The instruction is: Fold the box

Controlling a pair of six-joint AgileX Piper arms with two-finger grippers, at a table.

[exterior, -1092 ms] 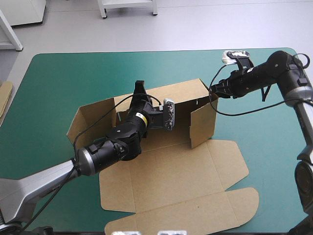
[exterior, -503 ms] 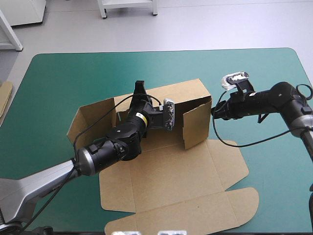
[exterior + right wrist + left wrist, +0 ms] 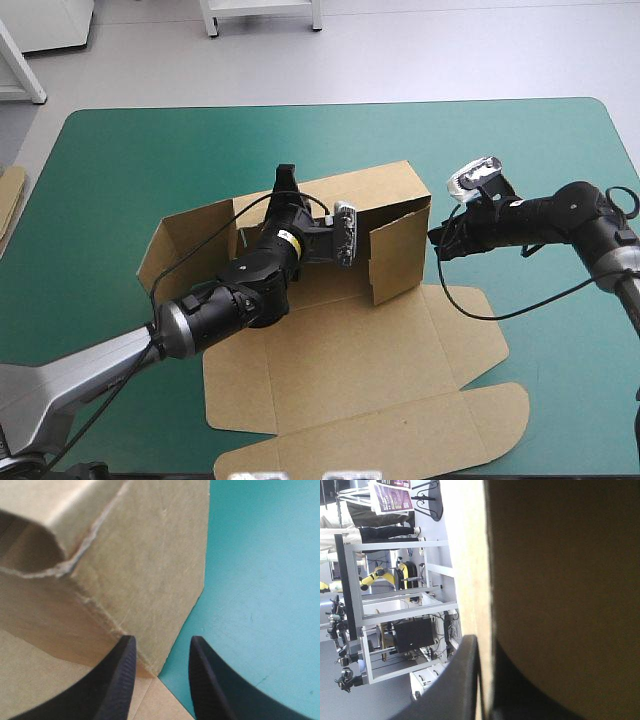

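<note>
Since the earlier frames the right hand [image 3: 162, 642], its black fingers [image 3: 117, 680] slightly spread, has come down from the far right corner of the brown cut-board box [image 3: 350, 370] to the right end flap [image 3: 400, 250]. That flap now stands swung further inward, its lower corner just ahead of and between those fingers. The box sits mid-counter with its far wall [image 3: 375, 185] and left end raised and its lid panels flat toward the near edge; the left hand [image 3: 286, 178] reaches over its floor, still pinching the far wall's top edge. An edge of more brown board [image 3: 10, 195] shows beyond the teal-green counter's left side.
</note>
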